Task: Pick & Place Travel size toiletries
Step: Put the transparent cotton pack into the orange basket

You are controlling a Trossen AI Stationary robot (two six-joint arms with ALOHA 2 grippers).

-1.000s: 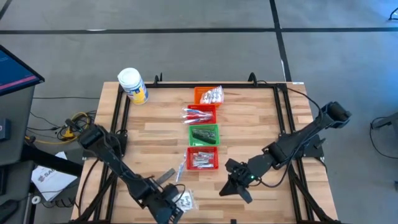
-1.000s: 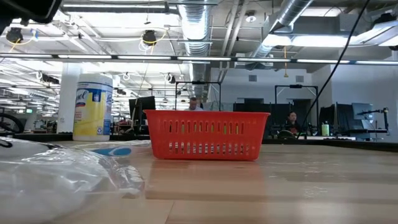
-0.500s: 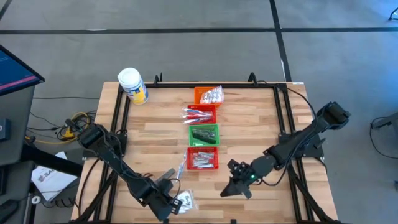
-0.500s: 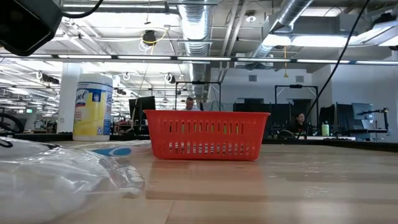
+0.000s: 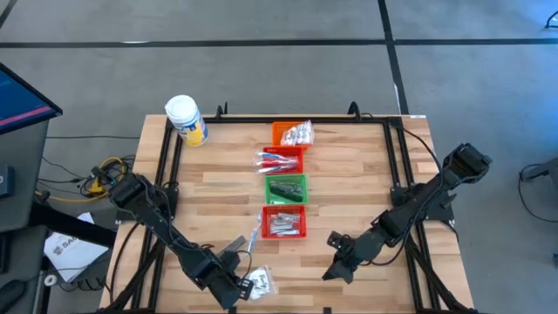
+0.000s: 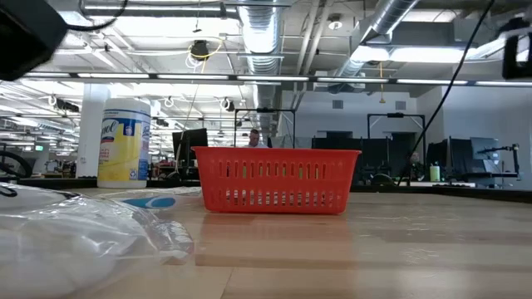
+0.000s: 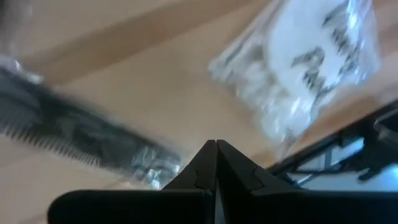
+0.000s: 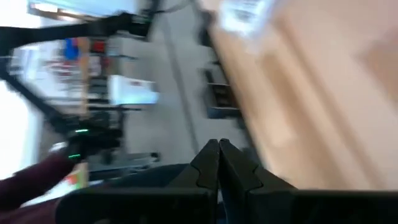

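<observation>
Desk (image 5: pixel 349 174): wooden top in a black frame, with four small mesh baskets in a single row down its middle. The red basket (image 5: pixel 284 221) at the near end of that row serves as the reference below.

Left tool (image 5: pixel 234 292): low at the front edge of the desk, to the near left of the red basket. Its fingers (image 7: pixel 205 163) are pressed together with nothing between them. Directly ahead of the tips lie a clear sachet (image 5: pixel 259 282) with white contents and dark print, and a dark flat strip (image 7: pixel 81 140) beside it. The sachet sits just beside the tool, between it and the red basket, flat on the wood.

Right tool (image 5: pixel 334 270): near the front edge, to the near right of the red basket and well apart from it. Its fingers (image 8: pixel 214 163) are closed tip to tip and hold nothing. The wrist view past them is blurred and shows the wooden desk top with part of a clear sachet, the desk edge and the room.

Contents of the row: the red basket holds small silvery tubes (image 5: pixel 283 225). The green basket (image 5: pixel 286 187) behind it holds dark items. The next red basket (image 5: pixel 281 160) holds slim pink and white toothbrushes, one overhanging its left side. The orange basket (image 5: pixel 290 133) at the far end holds pale sachets.

One slim item (image 5: pixel 253 237) lies loose on the wood just left of the reference basket.

A large white jar (image 5: pixel 186 119) with a yellow label stands at the far left corner.
</observation>
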